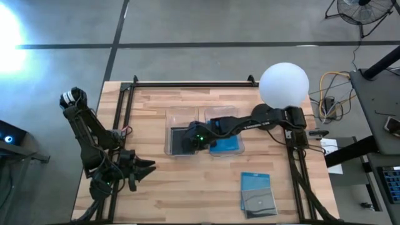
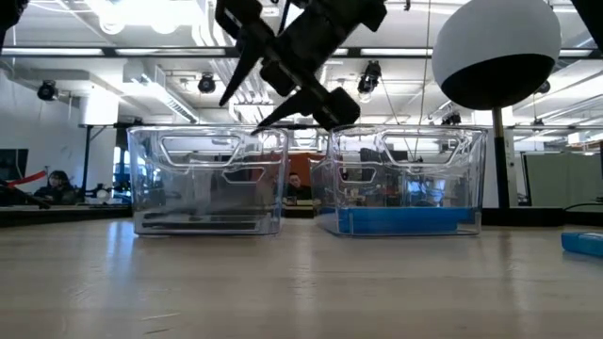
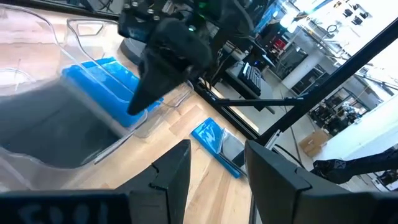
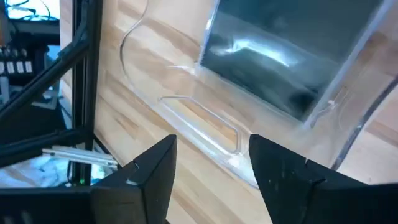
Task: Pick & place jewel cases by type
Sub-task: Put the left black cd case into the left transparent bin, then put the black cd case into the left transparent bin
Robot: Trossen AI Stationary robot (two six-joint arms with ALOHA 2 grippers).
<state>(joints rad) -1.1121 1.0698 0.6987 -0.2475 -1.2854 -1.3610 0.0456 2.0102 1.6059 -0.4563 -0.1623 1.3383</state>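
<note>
Jaws of the left gripper (image 1: 145, 169) stand open, waiting at the table (image 1: 187, 194) edge. Right gripper (image 1: 192, 139), jaws open and empty, hovers over the left bin (image 1: 169, 134) holding dark jewel cases (image 1: 180, 142); it should rise straight, clearing the wall, before reaching for the jewel cases on the table (image 1: 257, 192).

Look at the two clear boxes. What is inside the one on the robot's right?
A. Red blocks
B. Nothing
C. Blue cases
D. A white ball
C. The high view shows blue cases lying in the right-hand clear box, and the low view shows a blue stack along its bottom, while the left-hand box holds dark cases.
</note>
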